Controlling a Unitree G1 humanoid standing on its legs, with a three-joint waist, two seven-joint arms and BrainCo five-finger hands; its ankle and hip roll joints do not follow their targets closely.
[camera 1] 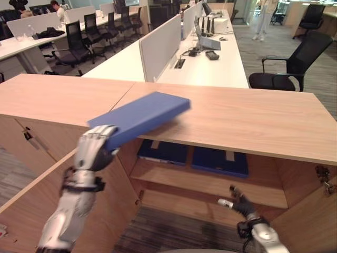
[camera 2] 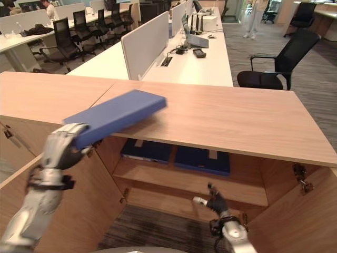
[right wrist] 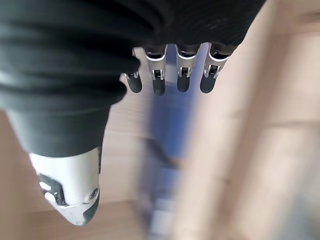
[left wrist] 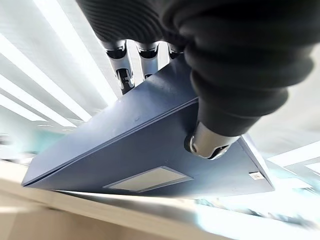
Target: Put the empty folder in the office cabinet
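Left robot hand (camera 1: 96,145): fingers and thumb clamped on the near end of the blue folder (camera 1: 141,117), carrying it.
Folder position: tilted, far end over the cabinet top (camera 1: 253,118), not yet inside.
Right robot hand (camera 1: 239,203): fingers relaxed, empty, low before the open cabinet.
Target shelf (camera 1: 210,182): holds two blue folders (camera 1: 192,156).

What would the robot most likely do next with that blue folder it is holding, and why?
Probably lift the blue folder and hold it upright above the cabinet top. The left hand grips one end, and the folder lies tilted above the top's edge, while the shelf with two other folders sits below. The right hand hangs open, low by the cabinet.
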